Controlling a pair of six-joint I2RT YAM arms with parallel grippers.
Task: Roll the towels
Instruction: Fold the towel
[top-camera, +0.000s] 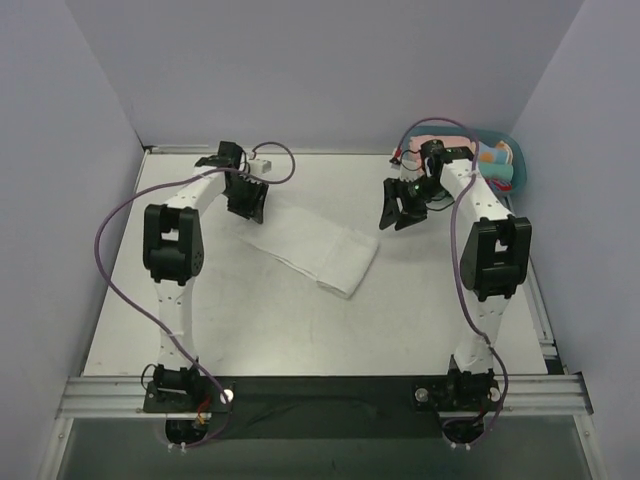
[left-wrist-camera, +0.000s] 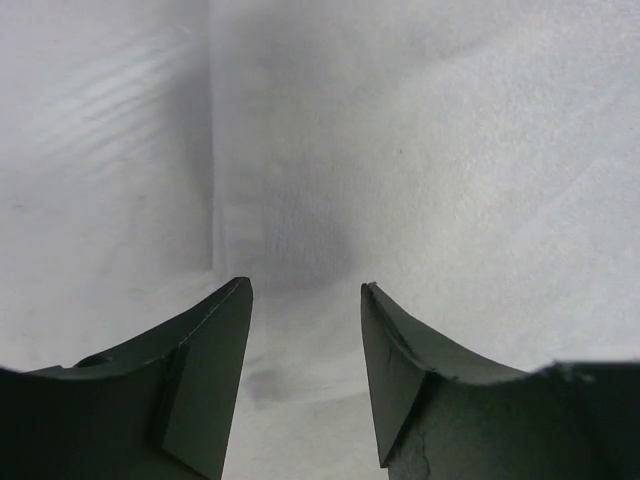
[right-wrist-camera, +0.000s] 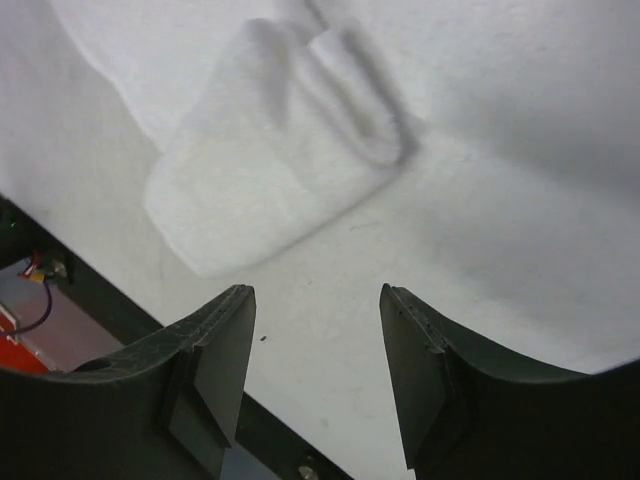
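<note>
Lying diagonally across the bench (top-camera: 250, 320), the towel (top-camera: 310, 245) is a flat folded strip, not yet rolled. Past its near end, the right tool (top-camera: 396, 220) hangs released and empty, apart from the cloth. Farther back, the left tool (top-camera: 246, 212) hovers released over the far end. Rolling looks about to start, which calls for pinching one end squarely.

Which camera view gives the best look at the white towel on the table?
The top external view: the whole towel shows there, a long folded strip lying diagonally on the table. The left wrist view catches only a close patch of its cloth; the right wrist view shows just one folded end.
</note>
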